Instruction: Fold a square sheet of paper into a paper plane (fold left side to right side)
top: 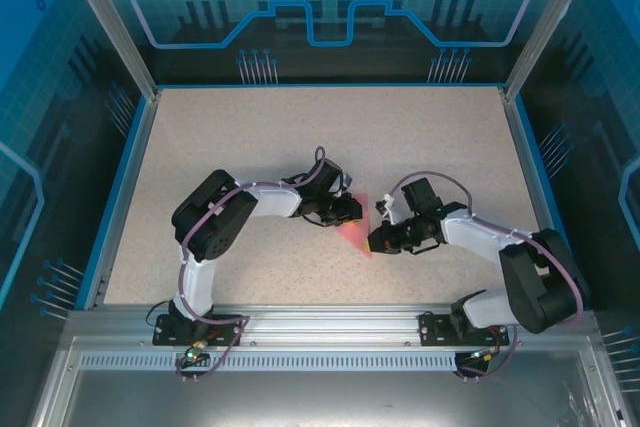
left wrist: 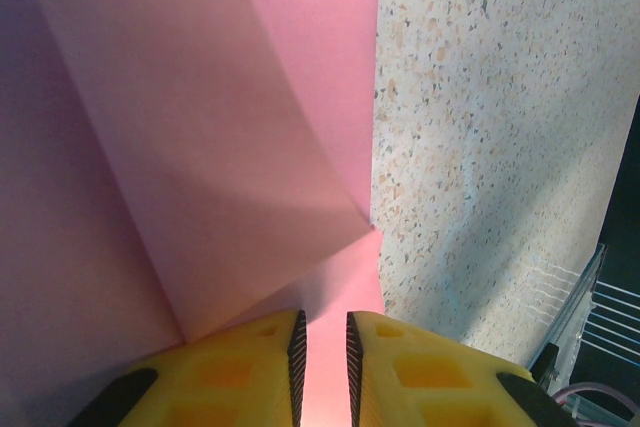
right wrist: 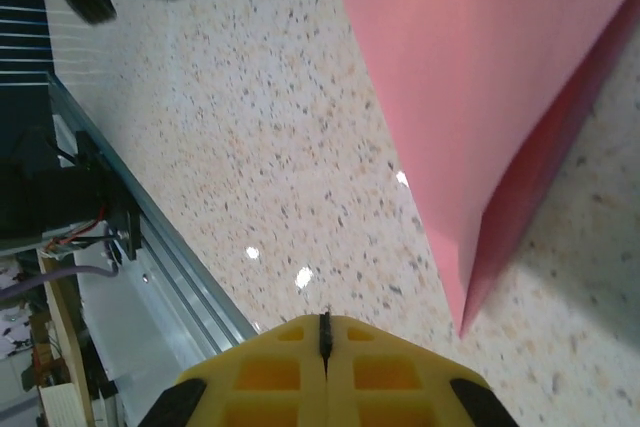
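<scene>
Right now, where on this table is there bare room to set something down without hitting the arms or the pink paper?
The far half of the table, up to the blue rim, is bare, as is the near-left corner. The middle is crowded: left gripper, right gripper and the pink paper sit close together.

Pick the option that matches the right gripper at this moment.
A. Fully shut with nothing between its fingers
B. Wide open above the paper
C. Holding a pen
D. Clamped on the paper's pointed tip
A: in the right wrist view the right gripper has its yellow fingers pressed together, with the pink paper's pointed tip lying apart from it on the speckled table.
</scene>
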You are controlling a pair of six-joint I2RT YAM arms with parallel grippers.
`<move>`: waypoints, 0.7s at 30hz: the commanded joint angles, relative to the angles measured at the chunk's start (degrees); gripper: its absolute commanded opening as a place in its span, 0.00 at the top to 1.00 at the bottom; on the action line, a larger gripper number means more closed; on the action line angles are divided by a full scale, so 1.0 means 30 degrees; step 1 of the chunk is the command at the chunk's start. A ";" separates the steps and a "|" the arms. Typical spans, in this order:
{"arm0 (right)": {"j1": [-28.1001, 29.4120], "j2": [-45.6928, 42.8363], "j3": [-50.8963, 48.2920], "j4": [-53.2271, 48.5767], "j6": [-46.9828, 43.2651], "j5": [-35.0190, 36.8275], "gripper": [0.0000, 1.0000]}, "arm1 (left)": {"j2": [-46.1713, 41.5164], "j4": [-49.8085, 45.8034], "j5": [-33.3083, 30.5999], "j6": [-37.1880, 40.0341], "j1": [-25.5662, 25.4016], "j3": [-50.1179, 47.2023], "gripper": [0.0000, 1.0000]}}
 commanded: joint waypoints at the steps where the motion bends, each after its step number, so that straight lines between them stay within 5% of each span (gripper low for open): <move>1: -0.0209 0.1690 0.0650 0.1824 0.0927 -0.0555 0.98 | 0.0170 -0.1663 -0.0942 0.0285 0.0002 -0.0681 0.78; 10: -0.0208 0.4921 0.1008 0.2394 0.0940 0.1563 0.98 | 0.0069 -0.1522 -0.0824 0.0260 -0.0006 -0.0677 0.78; 21: -0.0942 0.5336 -0.0177 0.1393 0.0906 0.2656 1.00 | -0.2445 0.0181 -0.0058 0.1355 -0.0012 -0.1075 0.70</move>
